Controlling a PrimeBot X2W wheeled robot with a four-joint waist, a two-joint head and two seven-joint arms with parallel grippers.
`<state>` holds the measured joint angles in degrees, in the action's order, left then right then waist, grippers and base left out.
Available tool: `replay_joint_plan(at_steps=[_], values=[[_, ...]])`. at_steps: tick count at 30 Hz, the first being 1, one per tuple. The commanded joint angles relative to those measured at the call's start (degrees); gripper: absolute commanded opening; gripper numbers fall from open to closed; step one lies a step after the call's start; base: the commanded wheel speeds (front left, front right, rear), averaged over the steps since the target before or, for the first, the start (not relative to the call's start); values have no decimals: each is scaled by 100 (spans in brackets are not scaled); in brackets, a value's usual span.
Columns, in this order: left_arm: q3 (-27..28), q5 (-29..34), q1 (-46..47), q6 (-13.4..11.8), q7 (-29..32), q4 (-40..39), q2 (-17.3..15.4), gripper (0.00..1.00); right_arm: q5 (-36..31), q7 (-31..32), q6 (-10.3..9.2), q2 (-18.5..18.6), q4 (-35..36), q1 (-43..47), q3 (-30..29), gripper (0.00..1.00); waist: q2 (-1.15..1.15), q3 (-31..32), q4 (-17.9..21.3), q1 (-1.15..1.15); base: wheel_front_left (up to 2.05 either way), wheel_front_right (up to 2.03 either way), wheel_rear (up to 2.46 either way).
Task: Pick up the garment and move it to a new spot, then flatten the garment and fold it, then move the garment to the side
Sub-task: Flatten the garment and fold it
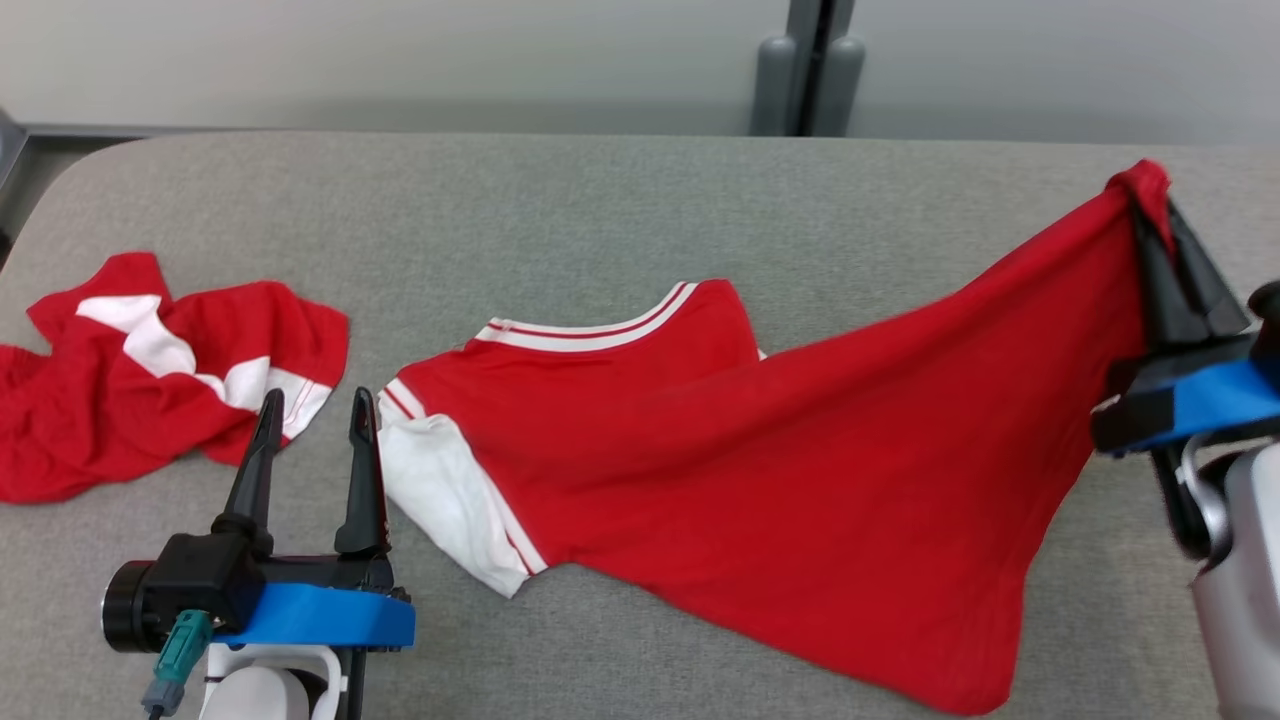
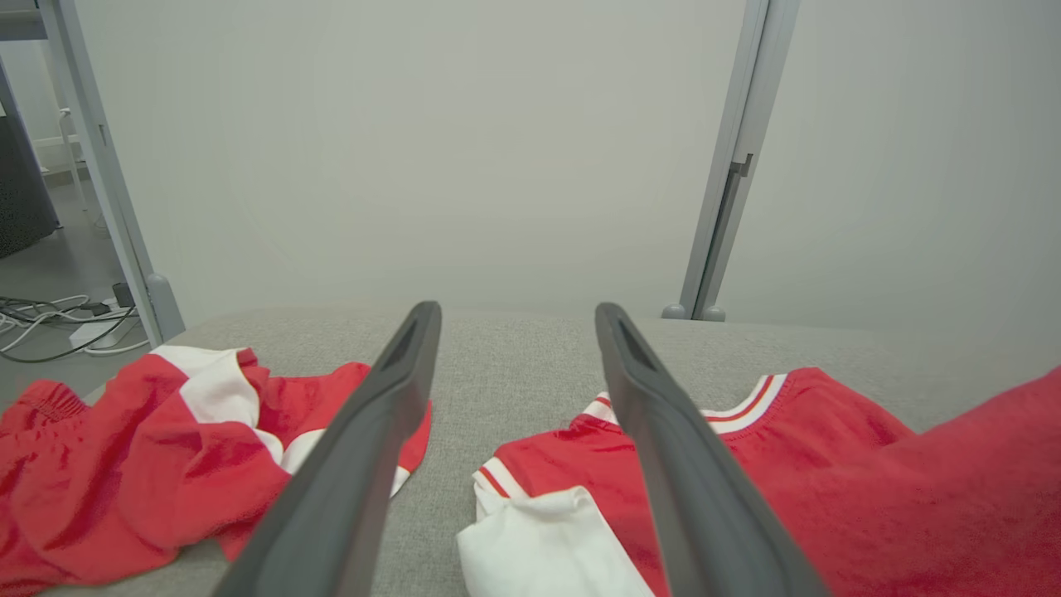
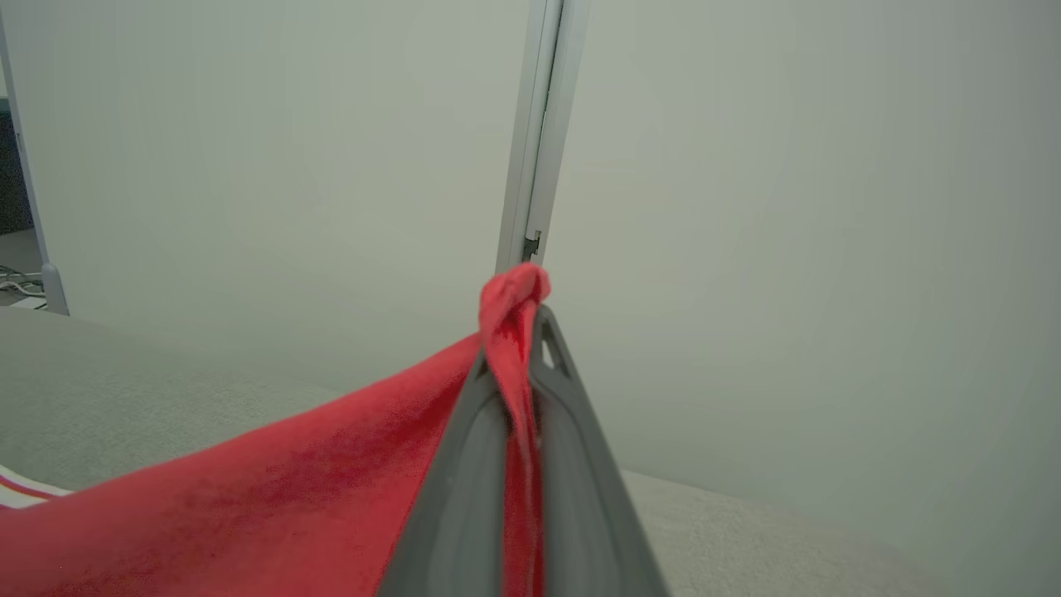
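Shirt, red with a white sleeve and a striped collar, spread across the middle of the grey table. Collar toward the table's far edge, sleeve end flat on the table top, opposite end lifted clear of the table toward its right end.

Right gripper raised above the table's right end, fingers pointing up and toward the far edge, pressed tight together on a bunched corner of the shirt. Small knot of red cloth poking out past the fingertips. Cloth drawn taut in a sloping sheet from that corner down to the table top. Right wrist, with blue band and pale forearm, over the table's near right corner.

Left gripper low over the near left part of the table, fingers spread wide and pointing toward the far edge, nothing between them. Inner finger just beside the white sleeve; contact not discernible.

Crumpled garment, red with white patches, at the table's left end, apart from the shirt, its near edge overlapped by the left gripper's outer finger as seen from the head.
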<state>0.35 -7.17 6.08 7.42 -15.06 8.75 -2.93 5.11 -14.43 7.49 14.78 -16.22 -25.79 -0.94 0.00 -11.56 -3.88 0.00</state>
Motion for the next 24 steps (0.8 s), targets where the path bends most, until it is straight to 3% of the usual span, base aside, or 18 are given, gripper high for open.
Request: replay_joint_plan(at_steps=[1,11,15,16,17,24], values=[[-39,-38,111,7,-16,2,6,100,-62,-39,0,104,-248,-273,-64,0,0,-161,-174,0,0,0,0],[-231,-180,411,-25,-16,-12,8,100,-393,-78,0,708,-2264,-1846,-310,0,0,-587,-689,0,0,0,0],[-307,-225,459,-59,-16,-23,7,100,-526,-79,1,789,-2872,-2286,-534,0,0,-683,-809,0,0,0,0],[-327,-232,461,-72,-16,-25,8,100,-563,-79,1,782,-3058,-2352,-608,6,0,-690,-823,0,0,0,0],[-345,-234,456,-81,-16,-25,7,100,-597,-78,1,762,-3279,-2413,-653,100,0,-693,-835,0,0,0,0],[-290,-202,394,-132,-16,-23,6,100,-765,-80,0,567,-3467,-2465,-742,100,0,-623,-691,0,0,0,0]])
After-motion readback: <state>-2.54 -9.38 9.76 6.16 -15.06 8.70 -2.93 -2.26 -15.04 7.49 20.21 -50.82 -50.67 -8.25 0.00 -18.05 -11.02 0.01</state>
